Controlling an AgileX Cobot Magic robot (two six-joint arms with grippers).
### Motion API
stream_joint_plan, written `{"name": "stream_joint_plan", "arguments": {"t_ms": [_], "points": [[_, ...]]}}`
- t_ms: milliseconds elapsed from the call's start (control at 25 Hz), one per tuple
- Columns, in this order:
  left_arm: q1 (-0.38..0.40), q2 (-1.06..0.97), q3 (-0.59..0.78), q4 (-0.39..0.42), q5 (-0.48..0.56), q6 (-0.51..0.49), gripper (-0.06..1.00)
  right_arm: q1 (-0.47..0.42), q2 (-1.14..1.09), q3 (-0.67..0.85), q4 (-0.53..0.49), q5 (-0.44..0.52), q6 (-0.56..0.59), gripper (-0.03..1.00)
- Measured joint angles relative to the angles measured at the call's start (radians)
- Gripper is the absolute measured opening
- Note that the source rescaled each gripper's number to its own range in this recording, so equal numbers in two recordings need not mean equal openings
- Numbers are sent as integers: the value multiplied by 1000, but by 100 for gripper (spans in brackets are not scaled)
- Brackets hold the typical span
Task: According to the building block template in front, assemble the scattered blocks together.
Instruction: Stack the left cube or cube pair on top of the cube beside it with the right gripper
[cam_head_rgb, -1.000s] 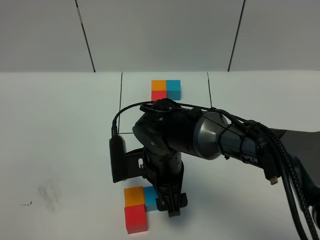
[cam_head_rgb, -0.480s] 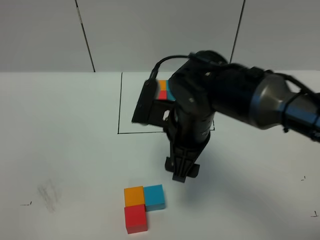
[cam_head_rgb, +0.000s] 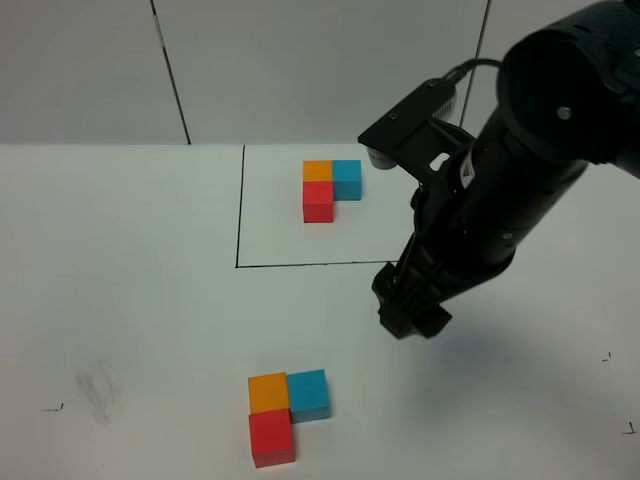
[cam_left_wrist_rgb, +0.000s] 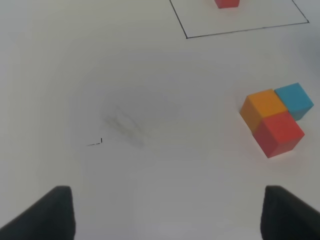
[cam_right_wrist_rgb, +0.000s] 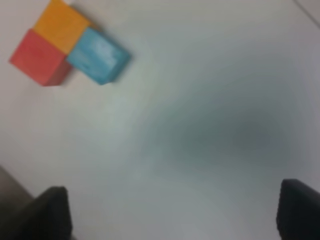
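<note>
- surface (cam_head_rgb: 120, 300): plain white, with a faint grey smudge (cam_head_rgb: 97, 388) off to the side of the loose cubes
- the scattered blocks (cam_head_rgb: 285, 412): one orange, one light blue, one red, all matte
- the building block template (cam_head_rgb: 331, 188): same orange, blue and red, inside a thin black rectangle outline
- right arm (cam_head_rgb: 500, 200): glossy black

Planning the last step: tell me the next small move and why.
Probably just retreat the right gripper clear. The loose orange cube, blue cube and red cube already sit joined in an L like the framed template, and both grippers are empty.
</note>
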Motion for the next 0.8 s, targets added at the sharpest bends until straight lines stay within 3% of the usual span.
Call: {"name": "stream_joint_plan", "arguments": {"t_ms": [200, 560, 800], "points": [[0, 0, 0, 0, 0, 0, 96, 0, -141, 146, 76, 5, -14, 76], [0, 0, 0, 0, 0, 0, 96, 0, -351, 374, 135, -14, 125, 76], [0, 0, 0, 0, 0, 0, 96, 0, -409, 483, 274, -117, 120, 76]]}}
